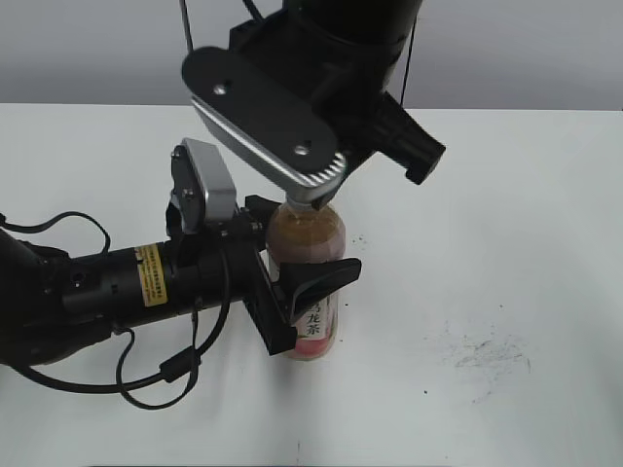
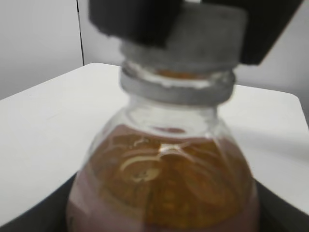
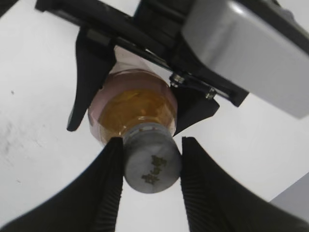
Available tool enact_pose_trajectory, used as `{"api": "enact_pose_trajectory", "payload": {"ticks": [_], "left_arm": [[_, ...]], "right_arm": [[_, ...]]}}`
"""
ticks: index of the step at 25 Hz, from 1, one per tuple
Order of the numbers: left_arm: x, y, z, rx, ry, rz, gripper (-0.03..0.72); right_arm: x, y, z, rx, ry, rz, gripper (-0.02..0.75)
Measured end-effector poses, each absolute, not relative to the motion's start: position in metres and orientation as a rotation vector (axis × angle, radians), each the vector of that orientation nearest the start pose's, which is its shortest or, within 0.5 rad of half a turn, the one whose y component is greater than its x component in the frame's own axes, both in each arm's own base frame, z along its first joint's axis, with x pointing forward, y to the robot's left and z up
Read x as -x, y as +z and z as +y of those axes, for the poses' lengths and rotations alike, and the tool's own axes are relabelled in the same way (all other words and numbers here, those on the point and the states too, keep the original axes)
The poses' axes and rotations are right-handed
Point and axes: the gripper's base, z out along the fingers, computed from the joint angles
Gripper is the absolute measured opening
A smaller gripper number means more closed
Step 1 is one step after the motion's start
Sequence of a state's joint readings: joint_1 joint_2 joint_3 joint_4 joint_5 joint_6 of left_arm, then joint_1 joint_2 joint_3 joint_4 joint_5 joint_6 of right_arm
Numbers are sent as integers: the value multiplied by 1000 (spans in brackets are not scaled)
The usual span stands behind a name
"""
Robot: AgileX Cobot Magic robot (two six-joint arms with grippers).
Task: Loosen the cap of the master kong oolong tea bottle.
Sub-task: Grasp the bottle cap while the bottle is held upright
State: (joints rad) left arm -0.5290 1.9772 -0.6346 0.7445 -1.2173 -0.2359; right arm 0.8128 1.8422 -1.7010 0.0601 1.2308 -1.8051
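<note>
Black Chinese characters, of which we read 龙茶, run down the white strip on the master kong oolong tea bottle (image 1: 310,292), upright on the white desk (image 1: 506,243). Our left gripper (image 1: 302,292) pinches its labelled body between both fingers; our right gripper (image 3: 150,162) clamps the cap (image 3: 152,162), whose dark printed mark is blurred.

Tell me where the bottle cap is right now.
The cap sits on top of the tea bottle near the table's middle, between the fingers of the right gripper, above the left gripper clamping the bottle's body.
</note>
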Motion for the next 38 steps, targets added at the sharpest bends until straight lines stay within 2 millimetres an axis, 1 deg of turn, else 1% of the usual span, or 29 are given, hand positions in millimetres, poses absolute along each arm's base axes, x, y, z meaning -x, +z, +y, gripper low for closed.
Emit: {"api": "enact_pose_trajectory", "payload": {"ticks": [4, 6, 7, 9, 12, 15, 16, 18, 20, 22, 23, 25, 28, 31, 34, 36, 38], "left_arm": [[-243, 125, -209, -1003, -923, 1464, 445], [-243, 125, -209, -1003, -923, 1464, 445], [-243, 125, -209, -1002, -922, 1465, 445], [-243, 125, -209, -1002, -922, 1465, 445], [-243, 125, -209, -1003, -923, 1464, 445], [-243, 125, -209, -1002, -923, 1464, 445], [-243, 125, -209, -1002, -923, 1465, 445], [-243, 125, -209, -1002, -923, 1464, 445], [-243, 125, -209, -1002, -923, 1465, 445], [-243, 125, -209, -1002, -923, 1465, 445], [-243, 125, -209, -1002, -923, 1465, 445], [-243, 125, -209, -1002, -923, 1465, 445], [-243, 125, -209, -1002, -923, 1465, 445], [-243, 125, -209, -1001, -923, 1465, 445], [-243, 125, -209, -999, -922, 1466, 445], [-243, 125, -209, -998, -922, 1466, 445], [-243, 125, -209, -996, -922, 1467, 445]], "right_arm": [[-264, 306, 287, 2855, -183, 316, 272], [-264, 306, 287, 2871, -201, 185, 272], [-264, 306, 287, 2873, -206, 149, 272], [-264, 306, 287, 2874, -207, 138, 272], [-264, 306, 287, 2858, -184, 255, 276], [-263, 308, 287, 2796, -124, 537, 319], [-262, 309, 288, 2755, -92, 669, 344], [-260, 310, 289, 2655, -25, 943, 406], [-260, 310, 289, 2547, 27, 1200, 488], [-260, 310, 289, 2392, 82, 1492, 547], [-260, 310, 289, 2281, 115, 1664, 557], [-261, 310, 289, 2047, 166, 1961, 553], [-261, 310, 288, 1713, 214, 2280, 536], [-262, 310, 288, 1422, 261, 2491, 522], [-264, 310, 286, 1177, 249, 2623, 505], [-265, 310, 285, 1070, 253, 2672, 479], [-264, 310, 286, 1017, 273, 2698, 437]]}}
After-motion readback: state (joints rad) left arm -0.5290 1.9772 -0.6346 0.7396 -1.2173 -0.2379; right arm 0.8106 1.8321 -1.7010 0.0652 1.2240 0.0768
